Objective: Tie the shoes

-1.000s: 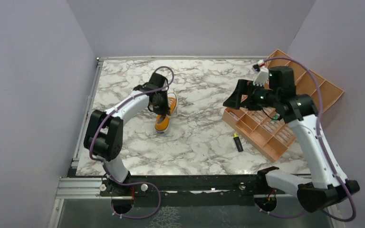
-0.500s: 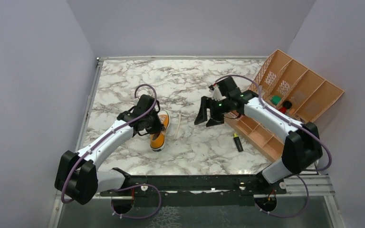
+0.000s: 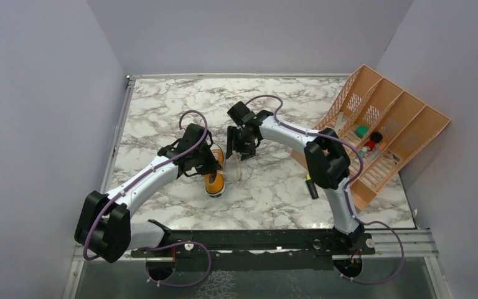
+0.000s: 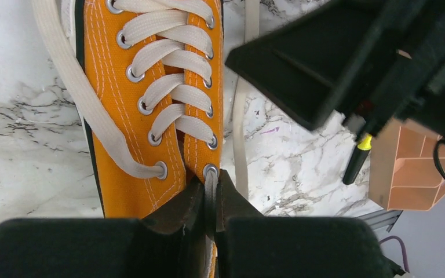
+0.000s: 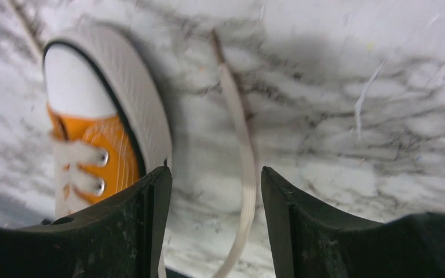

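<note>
**Sneaker** (image 3: 215, 182), orange canvas, white toe cap: one. On the marble table (image 3: 274, 187), left of centre, toe away from the arm bases.

**Laces** (image 4: 177, 87), white: threaded through every visible eyelet. No knot, no bow, no crossing of ends. Tying judged barely begun, with the whole knot left to do.

**Loose lace lengths:** two.
- One draped along the shoe's side (image 4: 75, 98).
- One stretched on the marble just beside the sole (image 5: 240, 162).

**Left gripper** (image 4: 210, 200): clamped on lace right at the top eyelet.

**Right gripper** (image 5: 214, 179): fingers apart, straddling the stretched length, nothing held.

**Divided rack** (image 3: 411, 118), orange: one, far right.

**Marker** (image 3: 312, 187): one, on the marble near the rack.
</note>
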